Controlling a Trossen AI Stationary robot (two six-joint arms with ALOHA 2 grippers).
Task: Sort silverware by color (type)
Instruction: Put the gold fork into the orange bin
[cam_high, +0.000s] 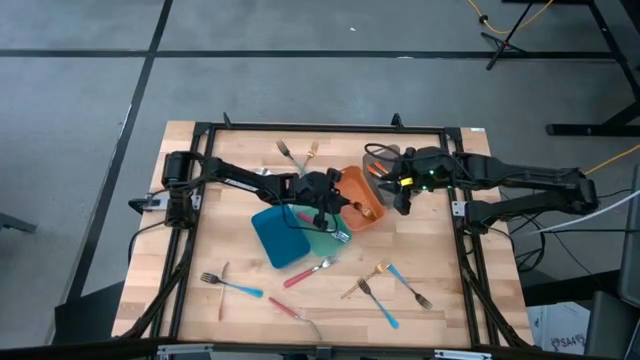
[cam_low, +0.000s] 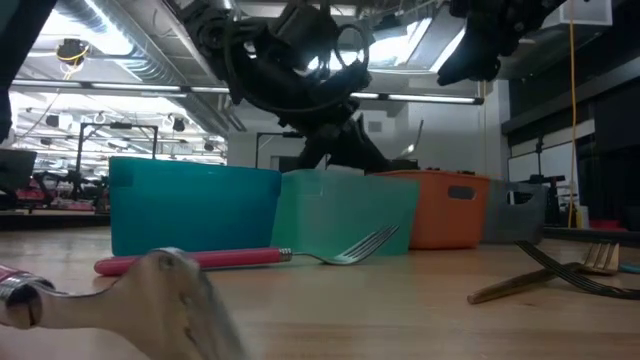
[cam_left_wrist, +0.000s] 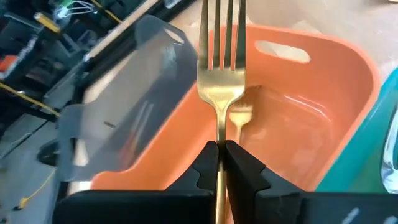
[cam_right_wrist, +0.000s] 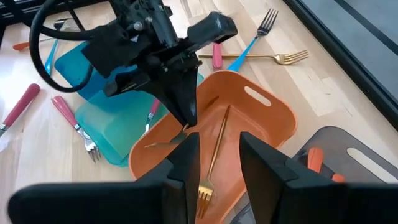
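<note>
My left gripper (cam_high: 333, 203) is over the orange tray (cam_high: 372, 216), shut on a gold fork (cam_left_wrist: 219, 68) whose tines point away from the wrist. A second gold fork (cam_right_wrist: 214, 152) lies inside that tray. My right gripper (cam_right_wrist: 217, 165) hovers part open near the same tray and touches nothing. More silverware lies flat on the table. There is a pink-handled fork (cam_high: 306, 272), blue-handled forks (cam_high: 410, 286) (cam_high: 236, 286), a red-handled one (cam_high: 292, 309), a gold fork (cam_high: 366, 280) and two forks near the far edge (cam_high: 296, 151). My left gripper pinches the gold fork between its two fingers on the handle just behind the head (cam_left_wrist: 219, 138). The fork runs along the fingers and the handle passes back between them. It is lifted clear above the orange tray's floor, head sticking out forward.
Four trays cluster mid-table: blue (cam_high: 278, 238), teal (cam_high: 326, 243), orange, and grey (cam_high: 379, 158) beyond it. In the low view the blue (cam_low: 195, 205), teal (cam_low: 345, 212) and orange (cam_low: 445, 208) trays stand in a row. Both grippers crowd the orange tray.
</note>
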